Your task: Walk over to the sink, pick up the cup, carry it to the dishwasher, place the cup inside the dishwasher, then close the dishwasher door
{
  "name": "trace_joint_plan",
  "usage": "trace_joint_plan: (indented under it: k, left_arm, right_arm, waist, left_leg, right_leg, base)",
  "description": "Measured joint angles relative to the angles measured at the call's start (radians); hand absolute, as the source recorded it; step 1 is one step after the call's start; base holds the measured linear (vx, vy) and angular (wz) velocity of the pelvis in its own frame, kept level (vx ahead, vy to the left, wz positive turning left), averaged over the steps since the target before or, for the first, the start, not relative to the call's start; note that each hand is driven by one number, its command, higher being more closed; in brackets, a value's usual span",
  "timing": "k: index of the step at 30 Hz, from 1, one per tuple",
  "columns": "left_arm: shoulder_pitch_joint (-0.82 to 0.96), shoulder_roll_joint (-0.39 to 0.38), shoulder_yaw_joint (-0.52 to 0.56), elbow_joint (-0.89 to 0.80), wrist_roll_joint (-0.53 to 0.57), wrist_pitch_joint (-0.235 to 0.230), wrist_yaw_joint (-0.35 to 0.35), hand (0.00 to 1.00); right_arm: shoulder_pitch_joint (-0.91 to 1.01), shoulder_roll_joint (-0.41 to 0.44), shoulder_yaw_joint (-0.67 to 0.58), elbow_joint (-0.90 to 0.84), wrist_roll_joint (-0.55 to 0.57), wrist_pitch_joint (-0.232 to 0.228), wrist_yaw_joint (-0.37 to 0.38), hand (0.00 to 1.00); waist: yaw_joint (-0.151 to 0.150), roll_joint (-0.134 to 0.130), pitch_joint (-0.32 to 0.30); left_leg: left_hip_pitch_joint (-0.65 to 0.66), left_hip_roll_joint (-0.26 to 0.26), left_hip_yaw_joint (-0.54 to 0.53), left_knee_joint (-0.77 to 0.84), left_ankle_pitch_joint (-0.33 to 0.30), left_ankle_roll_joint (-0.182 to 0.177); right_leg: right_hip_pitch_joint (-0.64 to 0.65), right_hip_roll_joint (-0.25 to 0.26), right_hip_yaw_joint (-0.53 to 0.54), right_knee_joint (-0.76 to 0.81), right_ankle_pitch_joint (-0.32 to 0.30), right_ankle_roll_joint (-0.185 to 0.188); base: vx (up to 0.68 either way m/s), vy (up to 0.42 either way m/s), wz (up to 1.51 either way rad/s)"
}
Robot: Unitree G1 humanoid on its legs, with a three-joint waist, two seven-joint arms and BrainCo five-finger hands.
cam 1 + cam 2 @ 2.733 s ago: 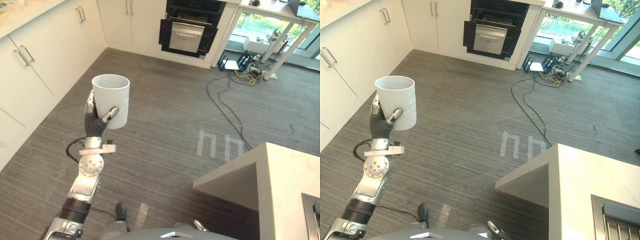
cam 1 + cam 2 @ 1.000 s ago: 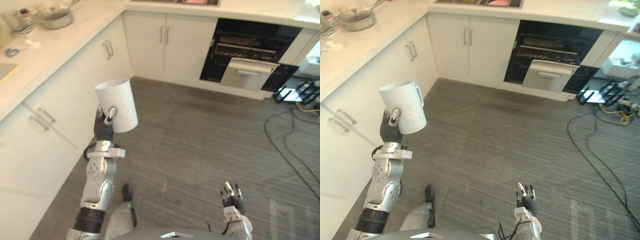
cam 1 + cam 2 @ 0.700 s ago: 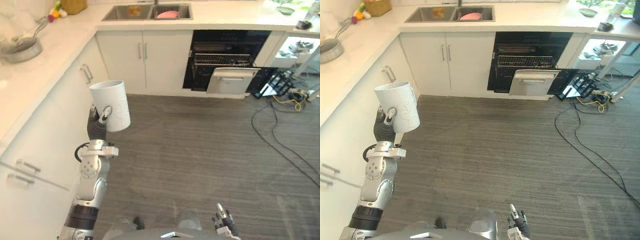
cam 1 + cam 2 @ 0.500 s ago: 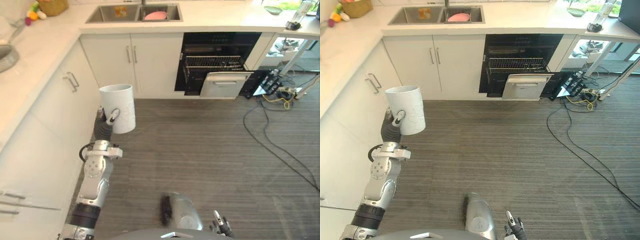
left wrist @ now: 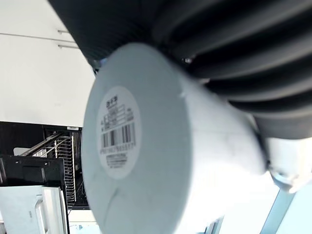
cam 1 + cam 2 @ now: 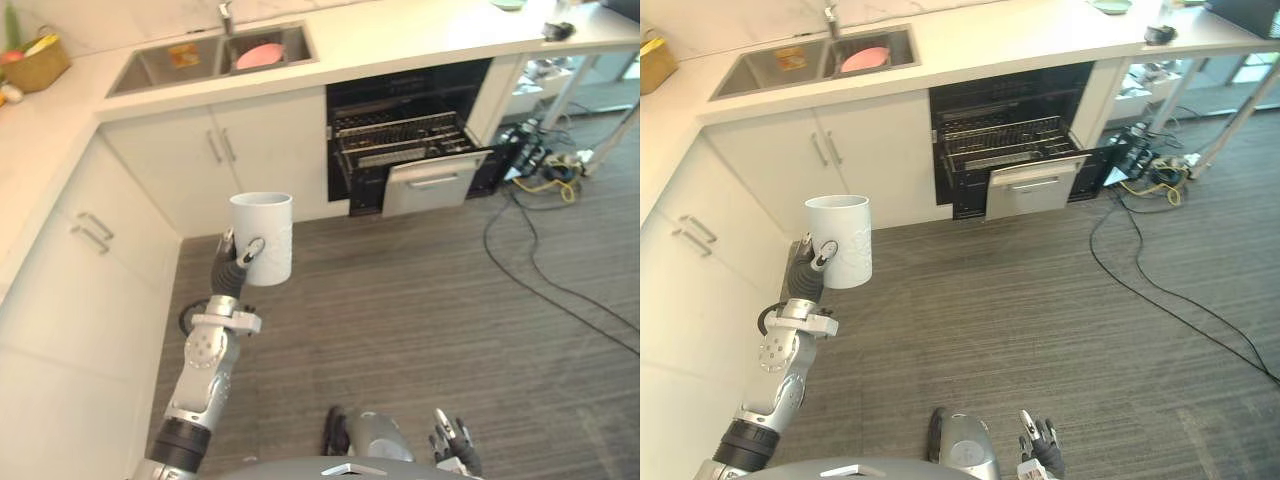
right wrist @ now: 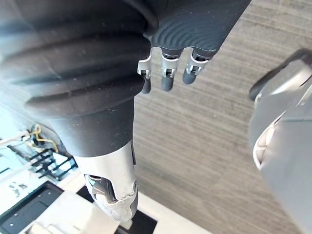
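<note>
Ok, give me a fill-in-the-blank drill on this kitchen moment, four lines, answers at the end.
1. The robot hand curled round the white cup is the ___ one.
2. The cup's mouth faces ___.
3. The dishwasher stands ___, its rack pulled out.
4. The item lying in the sink is ___ in colour.
Missing words: left; up; open; pink.

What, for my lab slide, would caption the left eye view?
Left hand holds a tall white cup upright; the open black dishwasher stands ahead.
</note>
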Motion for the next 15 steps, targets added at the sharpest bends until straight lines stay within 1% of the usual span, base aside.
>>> trace_joint_plan:
  k: [1, 2, 3, 4, 5, 6, 7, 8, 9, 11, 12, 13, 14, 15]
  left_arm:
    - [0.011, 0.0, 0.002, -0.003, 0.0, 0.0, 0.002, 1.0]
    - [0.038, -0.002, 0.005, -0.025, 0.0, 0.0, 0.008, 1.0]
    - [0.07, -0.006, 0.021, -0.069, 0.0, 0.0, 0.014, 1.0]
    - [0.086, -0.007, 0.03, -0.093, 0.0, 0.0, 0.016, 1.0]
    - [0.11, -0.008, 0.042, -0.136, 0.0, 0.0, 0.02, 1.0]
    - [0.124, -0.012, 0.053, -0.158, 0.0, 0.0, 0.021, 1.0]
    - [0.143, -0.027, 0.087, -0.174, -0.002, 0.008, 0.022, 1.0]
    - [0.15, -0.032, 0.105, -0.172, -0.003, 0.014, 0.022, 1.0]
    - [0.162, -0.034, 0.136, -0.17, -0.004, 0.019, 0.012, 1.0]
    - [0.176, -0.034, 0.169, -0.173, -0.005, 0.017, -0.007, 1.0]
    - [0.181, -0.034, 0.177, -0.172, -0.011, 0.013, -0.021, 1.0]
    - [0.177, -0.037, 0.174, -0.171, -0.013, 0.009, -0.042, 1.0]
    - [0.169, -0.038, 0.173, -0.169, -0.015, 0.006, -0.055, 1.0]
    - [0.163, -0.033, 0.175, -0.162, -0.029, -0.002, -0.068, 1.0]
  right_arm:
    - [-0.001, -0.005, 0.0, 0.001, 0.0, 0.0, 0.01, 0.0]
    - [-0.016, -0.023, 0.0, 0.002, -0.004, -0.001, 0.019, 0.0]
    - [-0.041, -0.047, 0.001, 0.032, -0.021, -0.003, 0.032, 0.0]
    - [-0.065, -0.064, 0.003, 0.047, -0.034, -0.003, 0.032, 0.0]
    - [-0.101, -0.086, 0.004, 0.073, -0.036, -0.005, 0.03, 0.0]
    - [-0.107, -0.112, 0.007, 0.082, -0.035, -0.005, 0.029, 0.0]
    - [-0.12, -0.13, 0.026, 0.098, -0.036, -0.005, 0.029, 0.0]
    - [-0.127, -0.141, 0.038, 0.108, -0.036, -0.005, 0.029, 0.0]
    - [-0.128, -0.148, 0.041, 0.107, -0.038, -0.008, 0.03, 0.0]
    - [-0.125, -0.155, 0.036, 0.107, -0.061, -0.016, 0.03, 0.0]
    - [-0.121, -0.17, 0.032, 0.107, -0.087, -0.022, 0.03, 0.0]
    - [-0.105, -0.187, 0.02, 0.105, -0.113, -0.025, 0.029, 0.0]
    - [-0.099, -0.19, 0.011, 0.108, -0.12, -0.025, 0.028, 0.0]
    - [-0.063, -0.172, -0.004, 0.107, -0.149, -0.022, 0.029, 0.0]
  waist:
    - [-0.001, -0.004, 0.001]
    - [-0.001, -0.017, 0.007]
    - [0.001, -0.026, 0.013]
    - [0.004, -0.023, 0.012]
    - [0.01, -0.016, 0.015]
    - [0.025, -0.012, 0.022]
    - [0.038, -0.004, 0.027]
    - [0.047, -0.003, 0.026]
    - [0.052, 0.001, 0.025]
    - [0.058, 0.022, 0.021]
    - [0.06, 0.054, 0.017]
    - [0.049, 0.094, 0.01]
    - [0.048, 0.099, 0.01]
    - [0.052, 0.06, 0.009]
  left_leg:
    - [-0.006, 0.01, 0.04, -0.04, -0.02, 0.029]
    - [-0.019, 0.003, 0.09, -0.164, -0.047, 0.072]
    - [-0.06, -0.018, 0.074, -0.304, -0.046, 0.07]
    - [-0.089, -0.025, 0.054, -0.374, -0.033, 0.056]
    - [-0.136, -0.026, 0.001, -0.505, 0.01, 0.028]
    - [-0.152, -0.016, -0.043, -0.59, 0.044, -0.012]
    - [-0.165, 0.008, -0.09, -0.656, 0.076, -0.046]
    - [-0.161, 0.014, -0.1, -0.675, 0.091, -0.046]
    - [-0.145, 0.014, -0.12, -0.687, 0.113, -0.049]
    - [-0.102, 0.003, -0.148, -0.699, 0.136, -0.042]
    - [-0.081, -0.008, -0.174, -0.703, 0.155, -0.023]
    - [-0.075, -0.017, -0.179, -0.703, 0.183, 0.017]
    - [-0.072, -0.029, -0.184, -0.705, 0.231, 0.004]
    - [-0.061, -0.084, -0.162, -0.68, 0.212, 0.03]
  right_leg:
    - [0.025, 0.001, 0.013, -0.023, 0.005, 0.002]
    - [0.066, 0.001, 0.05, -0.07, 0.018, 0.003]
    - [0.086, 0.001, 0.096, -0.112, 0.028, 0.007]
    - [0.094, -0.003, 0.105, -0.134, 0.023, 0.002]
    - [0.108, -0.035, 0.063, -0.151, 0.012, 0.01]
    - [0.116, -0.059, 0.034, -0.142, 0.015, 0.027]
    - [0.132, -0.047, 0.09, -0.141, 0.03, 0.039]
    - [0.148, -0.048, 0.109, -0.145, 0.035, 0.043]
    - [0.185, -0.049, 0.143, -0.169, 0.043, 0.058]
    - [0.213, -0.05, 0.153, -0.179, 0.035, 0.087]
    - [0.211, -0.051, 0.132, -0.169, 0.015, 0.111]
    - [0.194, -0.07, 0.092, -0.123, -0.036, 0.145]
    - [0.183, -0.109, 0.048, -0.072, -0.072, 0.162]
    - [0.175, -0.212, -0.006, 0.013, -0.109, 0.212]
  base:
    - [0.28, -0.067, -0.7]
    - [0.27, -0.042, -0.74]
    - [0.25, -0.027, -0.84]
    - [0.18, 0.024, -0.88]
    - [0.16, 0.048, -0.84]
    - [0.25, 0.093, -1.13]
    - [0.33, 0.105, -1.14]
    - [0.45, 0.131, -1.35]
    - [0.46, 0.158, -1.42]
    - [0.31, 0.191, -1.41]
    - [0.23, 0.291, -1.14]
    - [0.22, 0.346, -0.9]
    - [0.22, 0.415, -0.48]
    - [0.24, 0.395, -0.01]
